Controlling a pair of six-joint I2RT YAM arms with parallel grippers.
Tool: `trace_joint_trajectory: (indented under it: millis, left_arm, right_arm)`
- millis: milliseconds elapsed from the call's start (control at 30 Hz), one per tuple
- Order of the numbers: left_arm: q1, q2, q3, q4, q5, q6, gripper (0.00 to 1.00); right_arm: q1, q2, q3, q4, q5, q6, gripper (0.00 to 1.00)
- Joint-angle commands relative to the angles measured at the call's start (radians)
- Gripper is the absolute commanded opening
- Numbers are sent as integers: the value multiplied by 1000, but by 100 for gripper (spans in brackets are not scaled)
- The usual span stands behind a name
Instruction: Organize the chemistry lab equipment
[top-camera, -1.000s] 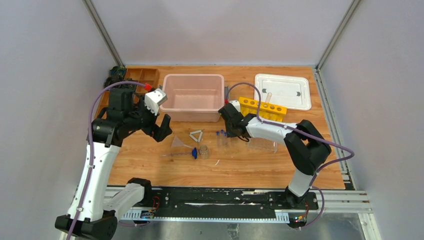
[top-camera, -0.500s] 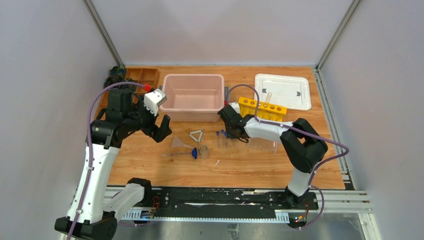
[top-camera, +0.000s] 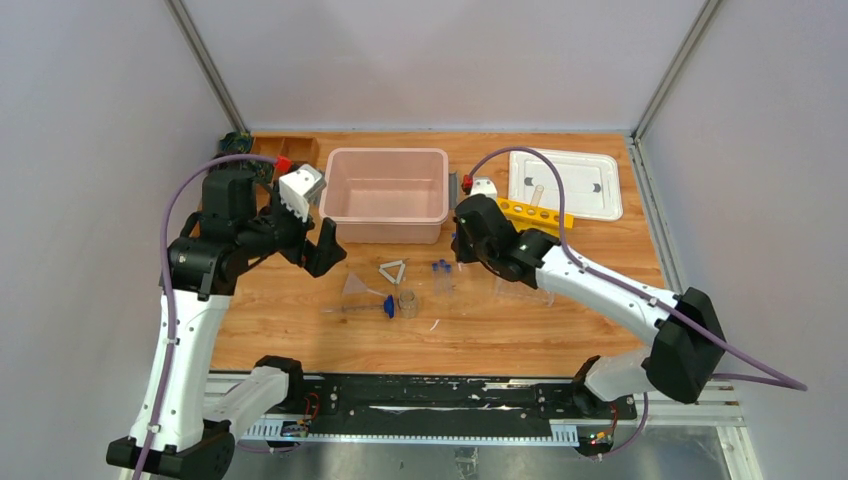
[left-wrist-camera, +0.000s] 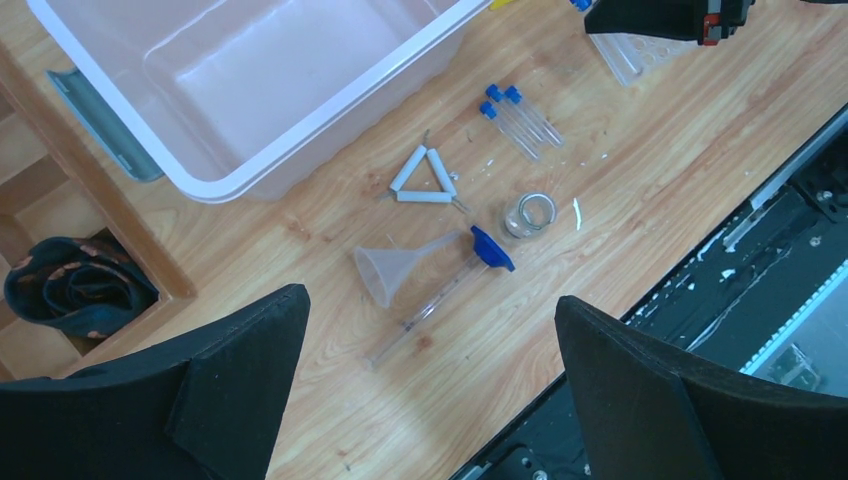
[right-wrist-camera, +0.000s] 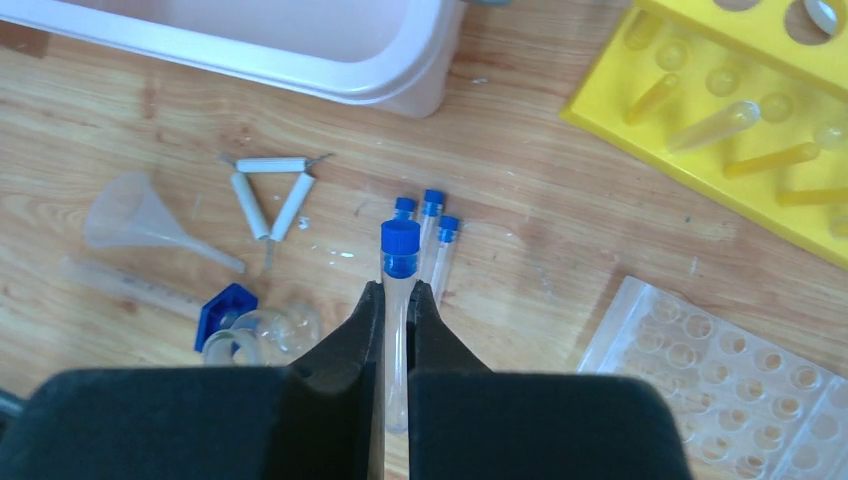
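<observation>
My right gripper (right-wrist-camera: 398, 300) is shut on a clear blue-capped vial (right-wrist-camera: 400, 247) and holds it above three more vials (right-wrist-camera: 430, 232) lying on the table. In the top view this gripper (top-camera: 458, 250) hovers just right of those vials (top-camera: 440, 270). The clear vial tray (right-wrist-camera: 730, 390) lies to the right and the yellow holed rack (right-wrist-camera: 740, 130) behind it. My left gripper (left-wrist-camera: 430, 300) is open and empty, high above the clear funnel (left-wrist-camera: 385, 275), glass tube (left-wrist-camera: 420, 318), tiny beaker (left-wrist-camera: 528, 213) and pale triangle (left-wrist-camera: 422, 180).
A pink bin (top-camera: 385, 195) stands at the back centre. A white lid-like tray (top-camera: 565, 183) lies at the back right. A brown wooden compartment tray (top-camera: 285, 152) of dark parts sits at the back left. A blue cap piece (left-wrist-camera: 492, 248) lies by the beaker.
My right gripper has risen from the row of vials with one vial held, and its arm has swung out to the right. My left gripper has risen slightly.
</observation>
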Motion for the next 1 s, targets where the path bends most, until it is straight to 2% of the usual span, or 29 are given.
trace_joint_trajectory:
  millis: [0,133,200,267,367,567,700,967]
  left_arm:
    - [-4,-14,24,1,45,-41,100]
    - [-4,-37,11,2,97,-67,100]
    - [-4,-30,28,2,126,-129,100]
    - [-4,-8,51,2,210,-194,100]
    - [-4,13,65,2,275,-199,100]
    - [-4,40,46,6,371,-212,100]
    - [-4,52,3,116,458,-351,85]
    - [-4,65,-8,120,511,-338,68]
  right_arm:
    - [46,-30,46,-54,-32,46,0]
    - [96,-72,101,-50,-49,68,0]
    - [125,-81,134,-49,-34,77,0]
    - [153,-77,179,-47,-27,92,0]
    - [200,-67,233,-15,-4,109,0]
    - [291,-58,261,238,6,95,0]
    - [331,-29,303,306,-2,75,0]
    - [356,12,313,450,-31,142,0]
